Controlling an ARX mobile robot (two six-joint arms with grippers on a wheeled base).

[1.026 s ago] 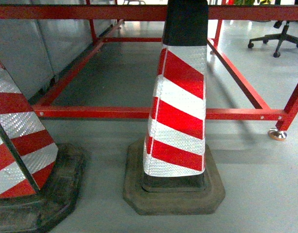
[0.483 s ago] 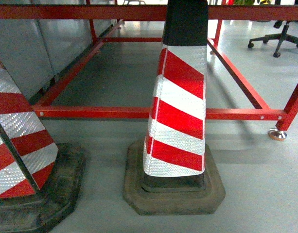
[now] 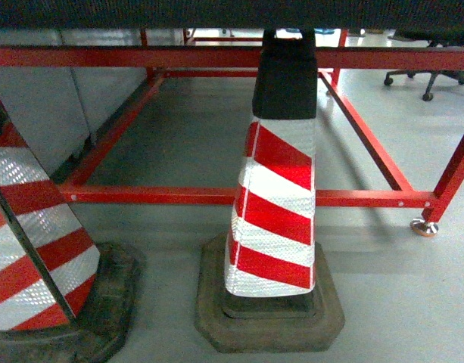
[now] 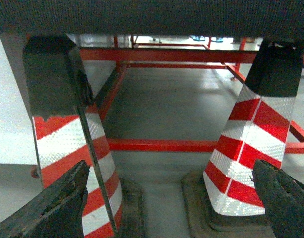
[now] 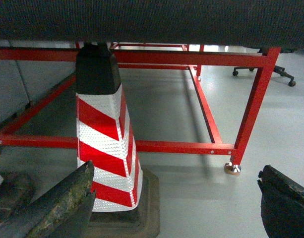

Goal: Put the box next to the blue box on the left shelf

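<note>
Both the left hand (image 4: pixel 166 198) and right hand (image 5: pixel 176 198) hang open and empty near striped cones (image 3: pixel 273 204). No box or shelf shows, so this looks like the search step; next, find the box.

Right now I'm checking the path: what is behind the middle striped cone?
Behind the cone runs a red metal frame on grey floor, with an office chair farther back right. A dark surface overhead hides what lies beyond.

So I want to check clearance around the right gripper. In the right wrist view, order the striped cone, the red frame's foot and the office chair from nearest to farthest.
1. Striped cone: just beyond the left finger of the right gripper.
2. Red frame's foot: farther back, to the right.
3. Office chair: far back, upper right.
</note>
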